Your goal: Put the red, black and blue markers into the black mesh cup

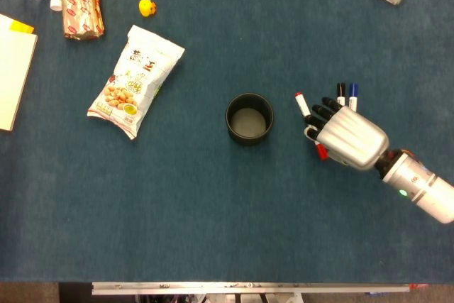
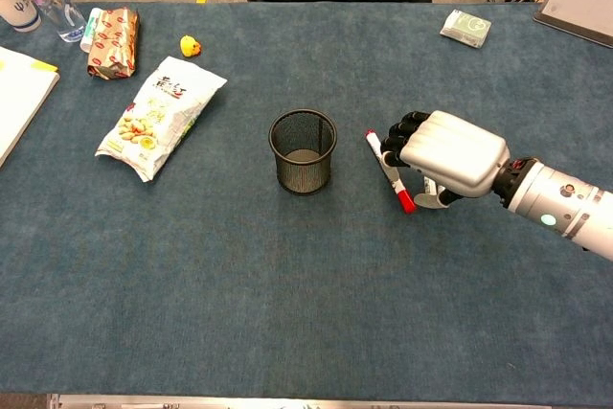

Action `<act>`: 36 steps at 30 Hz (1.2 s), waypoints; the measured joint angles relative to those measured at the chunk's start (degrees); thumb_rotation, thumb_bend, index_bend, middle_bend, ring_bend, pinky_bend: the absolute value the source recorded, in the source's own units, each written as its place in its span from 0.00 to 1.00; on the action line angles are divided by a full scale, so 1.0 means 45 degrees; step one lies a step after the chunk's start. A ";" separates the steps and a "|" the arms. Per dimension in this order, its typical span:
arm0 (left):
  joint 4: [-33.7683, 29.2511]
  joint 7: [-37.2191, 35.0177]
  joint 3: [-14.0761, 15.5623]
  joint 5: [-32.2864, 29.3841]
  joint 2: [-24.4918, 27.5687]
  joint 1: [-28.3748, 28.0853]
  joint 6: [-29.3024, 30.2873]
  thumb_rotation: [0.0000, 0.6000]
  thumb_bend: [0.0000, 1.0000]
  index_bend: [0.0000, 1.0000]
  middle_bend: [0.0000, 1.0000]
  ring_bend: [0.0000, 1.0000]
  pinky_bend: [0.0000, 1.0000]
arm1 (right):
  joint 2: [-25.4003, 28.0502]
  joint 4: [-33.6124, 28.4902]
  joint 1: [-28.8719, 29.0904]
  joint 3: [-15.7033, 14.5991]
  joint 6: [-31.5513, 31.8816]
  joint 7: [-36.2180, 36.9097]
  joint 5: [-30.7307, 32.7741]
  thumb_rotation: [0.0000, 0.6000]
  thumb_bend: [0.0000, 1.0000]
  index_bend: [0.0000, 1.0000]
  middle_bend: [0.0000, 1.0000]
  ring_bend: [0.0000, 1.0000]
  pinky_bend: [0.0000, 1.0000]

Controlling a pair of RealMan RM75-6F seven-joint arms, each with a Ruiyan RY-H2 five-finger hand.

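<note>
Head view: my right hand (image 1: 345,135) lies palm-down over the red marker (image 1: 303,105), just right of the black mesh cup (image 1: 249,118); whether I grip it, I cannot tell; black marker (image 1: 340,93) and blue marker (image 1: 352,94) lie farther right.

Illumination is even, diffuse and bright in both views. Shadows are faint. Focus is sharp throughout, with mild glare on the silver right hand (image 2: 450,152).
</note>
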 measured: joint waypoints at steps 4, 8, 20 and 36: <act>0.0072 -0.0059 -0.0006 -0.0042 -0.0028 -0.0002 -0.0048 1.00 0.20 0.10 0.17 0.19 0.24 | -0.0091 0.0242 0.0018 -0.0116 0.0011 0.0034 0.0063 1.00 0.17 0.50 0.40 0.27 0.26; 0.0089 -0.0092 -0.0010 -0.0003 -0.0038 -0.0004 -0.0024 1.00 0.19 0.10 0.17 0.19 0.24 | -0.0255 0.0520 0.0094 -0.0227 -0.0032 0.0103 0.0094 1.00 0.17 0.50 0.40 0.27 0.26; 0.0158 -0.0197 -0.0056 -0.0124 0.0007 0.0056 0.0009 1.00 0.20 0.10 0.17 0.19 0.24 | -0.0933 0.1352 0.0408 -0.0362 0.0108 0.0192 0.0041 1.00 0.19 0.50 0.40 0.27 0.26; 0.0293 -0.0328 -0.0053 -0.0149 -0.0029 0.0061 -0.0058 1.00 0.20 0.10 0.17 0.19 0.24 | -0.1232 0.1608 0.0742 -0.0478 -0.0004 -0.0124 0.0156 1.00 0.23 0.50 0.40 0.27 0.24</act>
